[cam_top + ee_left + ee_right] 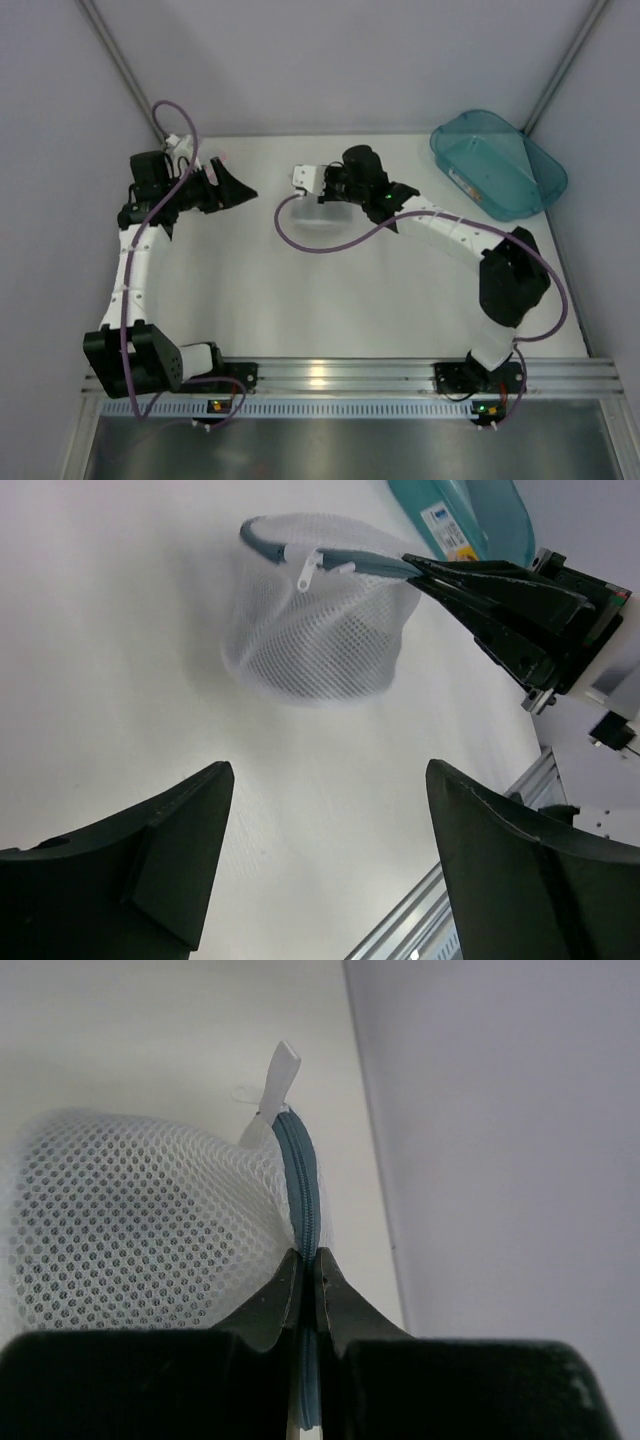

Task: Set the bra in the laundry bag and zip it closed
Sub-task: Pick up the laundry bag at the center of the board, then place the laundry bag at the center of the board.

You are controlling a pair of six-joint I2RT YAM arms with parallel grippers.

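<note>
The laundry bag (318,213) is a white mesh bag with a grey zip rim, at the table's middle back. My right gripper (324,194) is shut on that rim (300,1190) and holds the bag up by it. In the right wrist view the zip teeth are joined from the fingers (345,1305) up to the white pull tab (283,1070). The left wrist view shows the bag (320,640) hanging from the right gripper's fingers (470,590). My left gripper (228,188) (330,770) is open and empty, left of the bag and apart from it. The pink bra shows only a little in the top view, mostly hidden by my left gripper.
A teal plastic bin (500,165) (450,510) stands at the back right. A purple cable (320,245) loops over the table in front of the bag. The metal rail (330,375) runs along the near edge. Grey walls close in at the back and sides.
</note>
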